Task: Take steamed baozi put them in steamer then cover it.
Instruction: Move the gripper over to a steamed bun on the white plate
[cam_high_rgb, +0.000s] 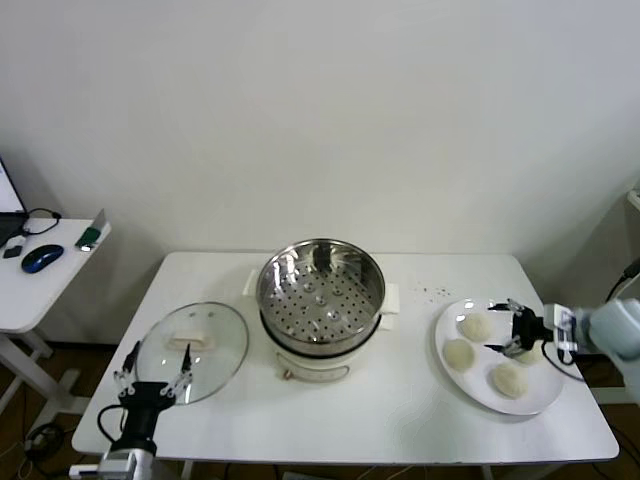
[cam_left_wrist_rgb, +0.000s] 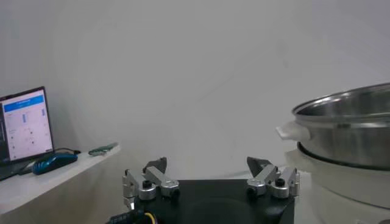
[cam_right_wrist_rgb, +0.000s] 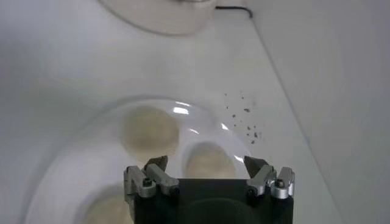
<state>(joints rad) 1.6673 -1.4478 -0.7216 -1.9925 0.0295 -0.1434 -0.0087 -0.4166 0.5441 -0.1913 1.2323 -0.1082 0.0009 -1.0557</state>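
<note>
The steel steamer (cam_high_rgb: 320, 290) stands mid-table on its white base, uncovered and with nothing in it. The glass cover (cam_high_rgb: 192, 350) lies flat to its left. Three baozi (cam_high_rgb: 475, 326) (cam_high_rgb: 457, 354) (cam_high_rgb: 509, 379) rest on the white plate (cam_high_rgb: 545, 395) at the right, and part of another (cam_high_rgb: 531, 353) shows under my right gripper (cam_high_rgb: 510, 327). That gripper hangs open over the plate. In the right wrist view a baozi (cam_right_wrist_rgb: 210, 159) lies just ahead of the right gripper (cam_right_wrist_rgb: 207, 164), with another baozi (cam_right_wrist_rgb: 149, 128) beyond. My left gripper (cam_high_rgb: 155, 385) stands open at the cover's near edge, facing the back wall.
A side table (cam_high_rgb: 60, 285) with a blue mouse (cam_high_rgb: 42, 258) stands off the table's left end; a monitor (cam_left_wrist_rgb: 24, 122) shows there too. Dark crumbs (cam_high_rgb: 433, 292) dot the tabletop behind the plate. The table's front edge runs close under my left gripper.
</note>
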